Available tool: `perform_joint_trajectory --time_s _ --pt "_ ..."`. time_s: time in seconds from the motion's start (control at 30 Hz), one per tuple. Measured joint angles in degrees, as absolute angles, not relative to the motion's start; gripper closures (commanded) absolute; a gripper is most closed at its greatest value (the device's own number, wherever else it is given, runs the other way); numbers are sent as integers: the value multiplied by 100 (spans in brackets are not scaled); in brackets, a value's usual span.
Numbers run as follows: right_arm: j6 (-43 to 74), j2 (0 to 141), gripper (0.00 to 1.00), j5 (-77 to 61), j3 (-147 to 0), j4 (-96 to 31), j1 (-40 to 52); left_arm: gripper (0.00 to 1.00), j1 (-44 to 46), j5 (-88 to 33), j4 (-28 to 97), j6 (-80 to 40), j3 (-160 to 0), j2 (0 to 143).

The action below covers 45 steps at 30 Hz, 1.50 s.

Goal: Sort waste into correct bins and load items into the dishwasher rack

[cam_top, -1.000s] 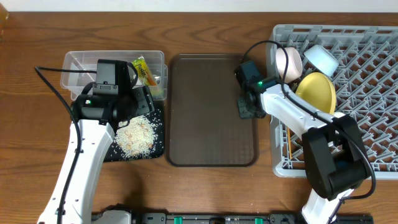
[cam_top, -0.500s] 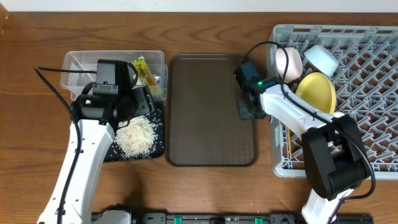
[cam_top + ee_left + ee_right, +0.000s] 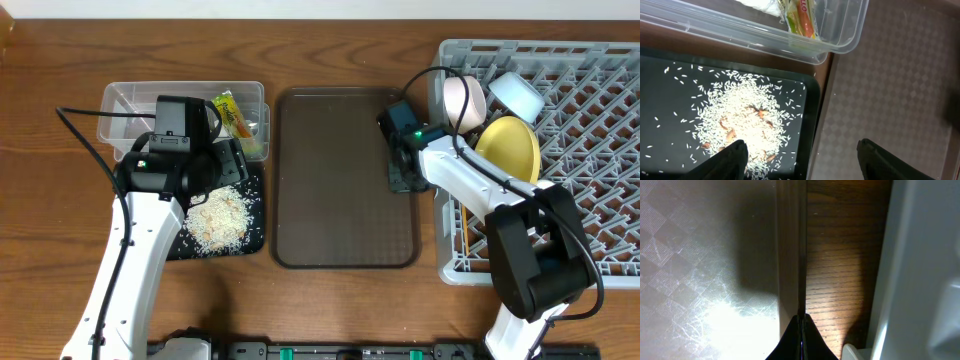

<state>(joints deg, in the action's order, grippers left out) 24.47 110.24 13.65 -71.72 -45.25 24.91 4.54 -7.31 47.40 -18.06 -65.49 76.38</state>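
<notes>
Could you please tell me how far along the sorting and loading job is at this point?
Done: the wrapper lies in the clear tub, rice on the black tray, yellow plate and chopsticks in the rack. In hand: the right gripper pinches the rim of the brown tray; the left gripper hangs open. Nothing else seems left to sort.
</notes>
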Motion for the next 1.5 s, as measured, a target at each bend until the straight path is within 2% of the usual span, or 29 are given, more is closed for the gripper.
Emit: perform_joint_trajectory --time_s 0.3,0.47,0.73,0.97,1.1,1.27,1.5 --pt "2517 11024 97 1402 -7168 -4405 2491 27 454 -731 4740 -1806 -6549 7638" --pt "2473 10895 93 1380 -7170 -4366 2491 27 454 -731 4740 -1806 -6549 7638" --pt "2139 9596 64 1011 -7277 -4228 2307 26 456 -731 4633 -1721 -6549 7638" --pt "1422 8495 32 34 -7395 -4401 1055 26 670 -731 4453 -1433 -6549 7644" --pt "1002 8217 25 -246 -7404 -5124 502 26 801 -729 5039 -1365 -6547 7684" --pt "886 7905 24 -384 -7397 -5791 193 26 805 -687 5957 -1347 -6539 7682" --pt "954 6938 17 -440 -7019 -5911 196 26 805 -502 6012 -1343 -6254 6685"
